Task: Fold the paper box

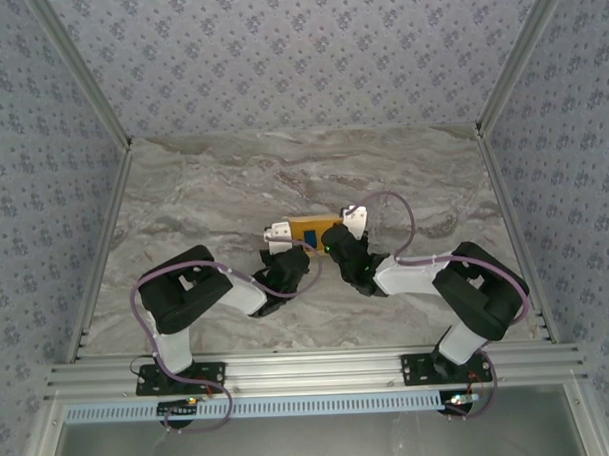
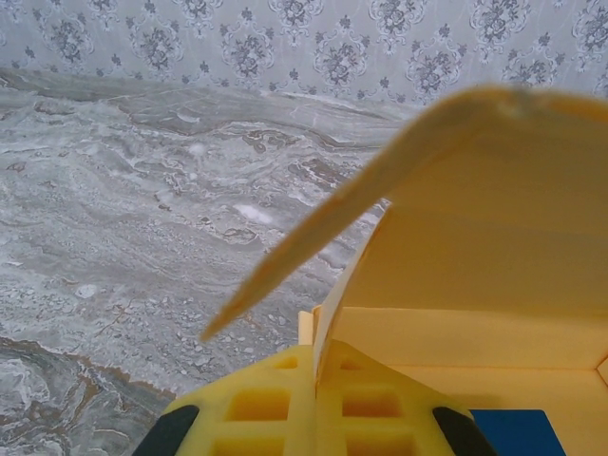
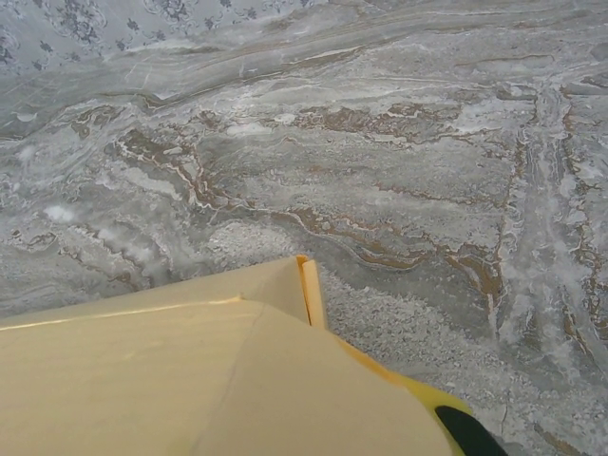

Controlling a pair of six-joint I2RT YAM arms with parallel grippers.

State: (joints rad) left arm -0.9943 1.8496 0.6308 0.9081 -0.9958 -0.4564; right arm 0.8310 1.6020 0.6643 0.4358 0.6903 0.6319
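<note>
The yellow-orange paper box [image 1: 315, 228] lies partly folded at mid-table, between the two grippers, with a tiny blue block [image 1: 313, 236] inside it. My left gripper [image 1: 278, 238] is at the box's left end. In the left wrist view its yellow fingers [image 2: 256, 404] are shut on a thin upright wall of the paper box [image 2: 475, 285], and a long flap rises above them. My right gripper [image 1: 352, 222] holds the box's right end. In the right wrist view the paper box [image 3: 171, 380] covers most of that gripper, and one yellow finger [image 3: 423, 394] shows at the lower right.
A marbled grey tabletop [image 1: 223, 181] stretches behind and beside the box. Patterned walls [image 1: 298, 48] close in the back and both sides. The arm bases stand on a metal rail [image 1: 309, 368] at the near edge.
</note>
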